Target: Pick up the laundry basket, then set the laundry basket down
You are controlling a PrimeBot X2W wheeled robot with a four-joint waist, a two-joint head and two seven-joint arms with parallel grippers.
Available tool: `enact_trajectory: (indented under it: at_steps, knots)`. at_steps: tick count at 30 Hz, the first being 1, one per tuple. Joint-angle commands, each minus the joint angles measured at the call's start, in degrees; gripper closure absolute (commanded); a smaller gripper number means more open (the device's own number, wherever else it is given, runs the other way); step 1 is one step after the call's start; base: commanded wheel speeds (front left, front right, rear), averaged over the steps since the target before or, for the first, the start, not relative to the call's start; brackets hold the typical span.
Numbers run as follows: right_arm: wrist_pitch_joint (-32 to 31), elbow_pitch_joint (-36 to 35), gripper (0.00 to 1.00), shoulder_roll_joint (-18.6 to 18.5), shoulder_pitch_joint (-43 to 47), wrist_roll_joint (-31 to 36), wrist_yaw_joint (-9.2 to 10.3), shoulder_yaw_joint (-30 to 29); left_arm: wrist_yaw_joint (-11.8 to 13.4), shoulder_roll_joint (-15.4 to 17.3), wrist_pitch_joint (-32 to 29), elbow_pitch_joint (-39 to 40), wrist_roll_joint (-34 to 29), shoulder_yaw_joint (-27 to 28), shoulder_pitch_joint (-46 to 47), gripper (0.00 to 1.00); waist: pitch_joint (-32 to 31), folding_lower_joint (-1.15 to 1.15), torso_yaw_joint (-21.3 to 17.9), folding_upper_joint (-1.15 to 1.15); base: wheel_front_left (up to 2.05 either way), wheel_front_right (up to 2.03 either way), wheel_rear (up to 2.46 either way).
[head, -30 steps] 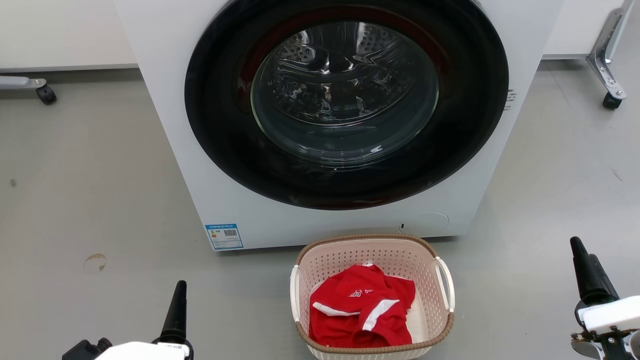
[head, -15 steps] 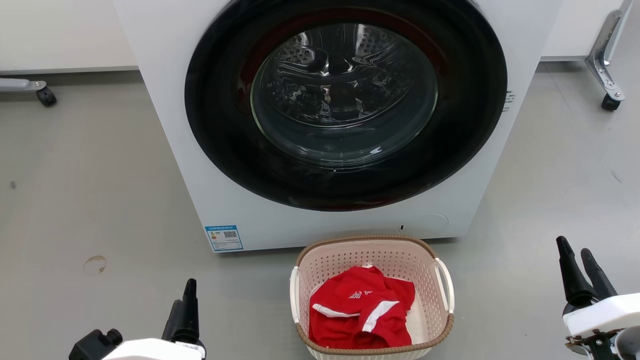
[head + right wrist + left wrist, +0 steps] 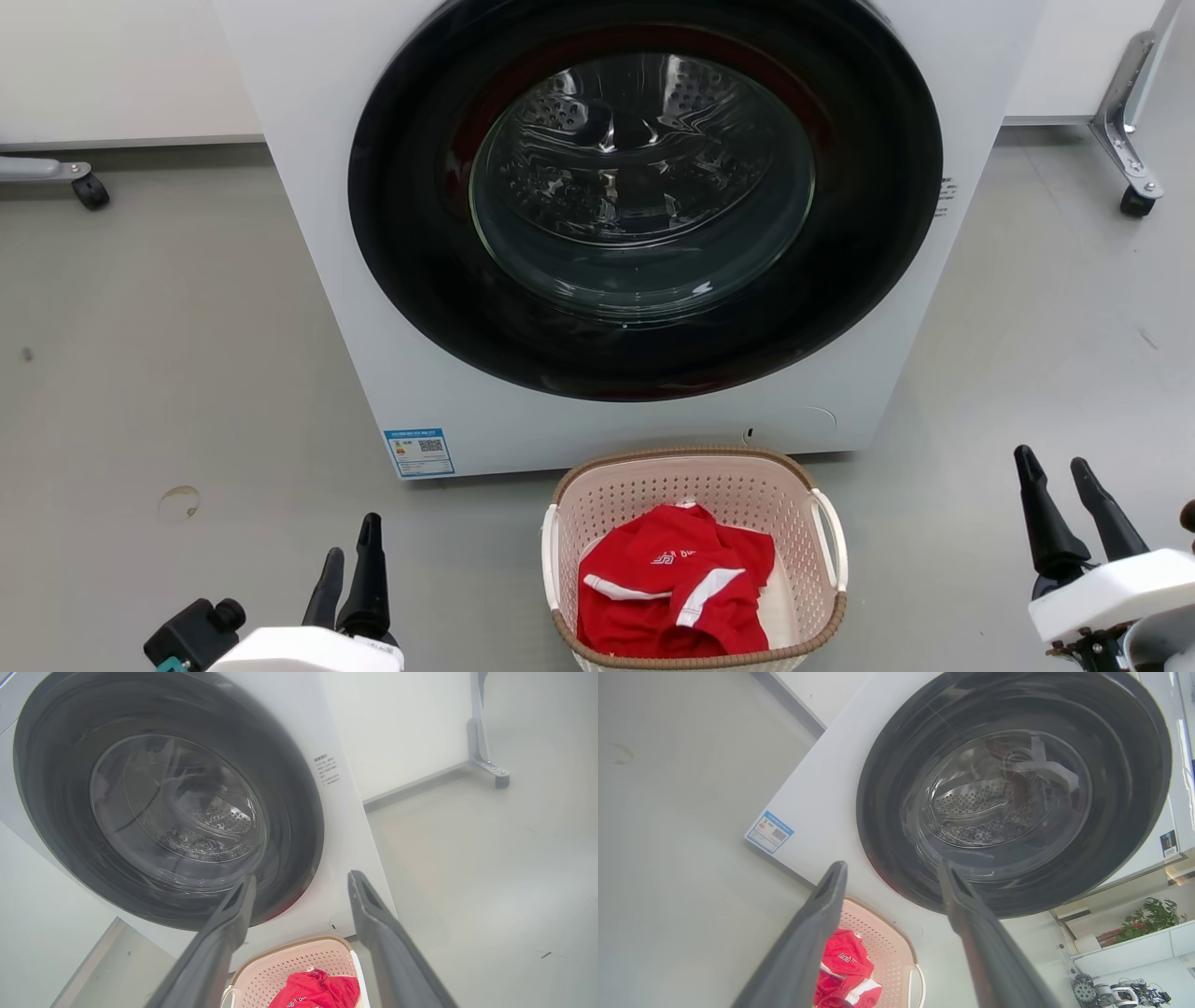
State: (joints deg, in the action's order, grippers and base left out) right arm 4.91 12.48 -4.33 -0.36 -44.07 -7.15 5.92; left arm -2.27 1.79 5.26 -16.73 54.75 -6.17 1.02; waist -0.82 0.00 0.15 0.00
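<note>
The laundry basket (image 3: 803, 499), cream with a brown woven rim and white side handles, stands on the grey floor just in front of the washer, holding a red garment (image 3: 674, 590). My left gripper (image 3: 351, 558) is open at the lower left, well left of the basket. My right gripper (image 3: 1053, 469) is open at the lower right, well right of it. Nothing lies between either pair of fingers. The left wrist view has the basket (image 3: 887, 945) low between its fingers (image 3: 817, 924). In the right wrist view the basket (image 3: 280, 968) sits at the bottom edge.
The white front-loading washer (image 3: 635, 215), with a shut round dark door, rises right behind the basket. A blue label (image 3: 419, 452) is stuck at its lower left. Caster legs stand at far left (image 3: 89, 189) and far right (image 3: 1134, 201). Open grey floor lies on both sides.
Both grippers have moved inward toward the basket and have turned. The head camera has tipped slightly, shifting the whole scene down a little.
</note>
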Motion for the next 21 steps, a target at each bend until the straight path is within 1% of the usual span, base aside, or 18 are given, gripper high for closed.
enact_trajectory:
  at_steps: [1, 21]
  knots:
    - [1.2, -1.8, 0.0, -1.6, -0.8, 2.1, -0.21, 0.8, 0.4, 0.6, 0.8, 1.4, -1.8, 0.6, 2.5, 0.0, -0.1, 0.0, 0.0, 0.0, 0.0, 0.0, 0.0]
    - [4.6, -2.5, 0.0, -2.4, -0.1, 15.5, -0.26, 3.4, 1.2, 0.8, 4.2, 1.4, -13.7, -1.4, 2.8, 0.0, -0.7, 0.0, 0.2, 0.0, 0.0, 0.0, 0.0]
